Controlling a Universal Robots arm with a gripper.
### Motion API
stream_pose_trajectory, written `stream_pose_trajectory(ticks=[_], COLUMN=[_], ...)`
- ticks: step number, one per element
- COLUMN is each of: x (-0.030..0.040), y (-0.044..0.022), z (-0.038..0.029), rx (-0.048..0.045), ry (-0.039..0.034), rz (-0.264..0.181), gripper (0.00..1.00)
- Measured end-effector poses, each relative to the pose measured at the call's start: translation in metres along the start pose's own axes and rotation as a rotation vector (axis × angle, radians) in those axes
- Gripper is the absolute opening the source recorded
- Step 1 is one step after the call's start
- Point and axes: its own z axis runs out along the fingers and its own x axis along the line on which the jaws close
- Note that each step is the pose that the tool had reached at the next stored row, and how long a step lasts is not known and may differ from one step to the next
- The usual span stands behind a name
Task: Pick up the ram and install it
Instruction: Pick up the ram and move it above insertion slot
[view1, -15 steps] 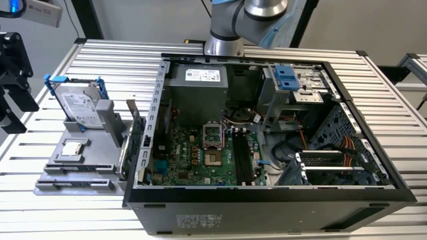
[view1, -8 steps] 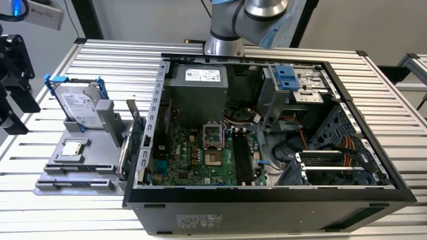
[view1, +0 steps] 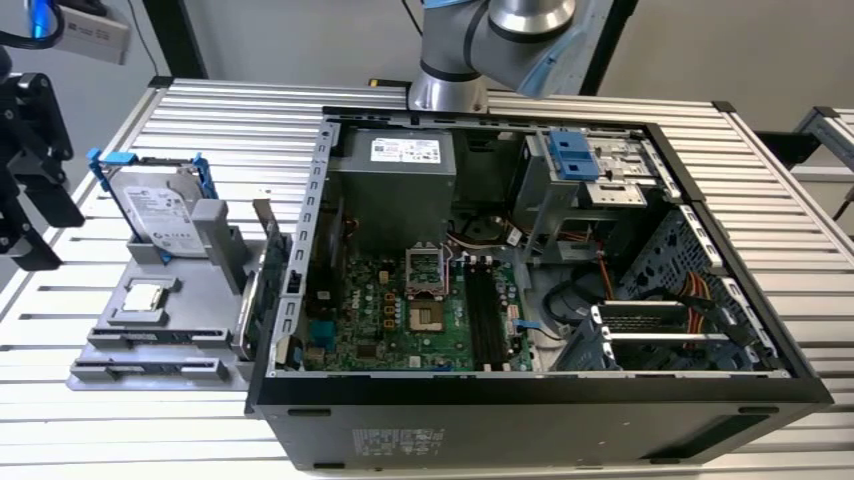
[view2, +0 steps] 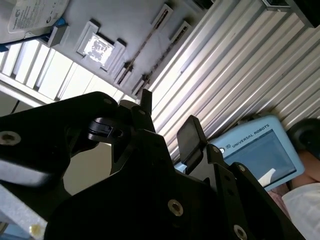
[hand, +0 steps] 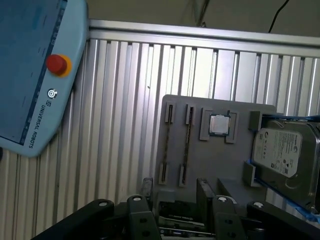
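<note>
The ram (hand: 186, 145) stands on edge in the grey tray (hand: 215, 165), showing as a thin dark strip between two small holders. A second strip like it (hand: 167, 145) lies beside it. In the second wrist view the same strips (view2: 161, 56) run across the tray. My gripper (hand: 174, 192) hovers above the tray's edge near these strips, open, with nothing between its black fingers (hand: 202, 187). In the second wrist view the gripper (view2: 167, 117) also stands open. In the exterior view the gripper (view1: 38, 230) hangs at the left edge, beside the tray (view1: 200, 330).
An open computer case (view1: 694, 230) holds the motherboard with long black slots (view1: 487, 320). The tray also carries a hard drive (view1: 160, 205) and a processor chip (view1: 144, 297). A green card (view1: 271, 270) stands between tray and case. A blue teach pendant (hand: 30, 75) lies on the slatted table.
</note>
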Motion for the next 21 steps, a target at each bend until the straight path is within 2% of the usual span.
stream_pose_trajectory(ticks=[13, 21], x=[-0.0031, -0.0034], y=[-0.0004, -0.0005], z=[0.0070, 0.0084], rx=[0.0000, 0.0000], ry=[0.0001, 0.0001], rz=[0.000, 0.000], gripper=[1.00, 1.00])
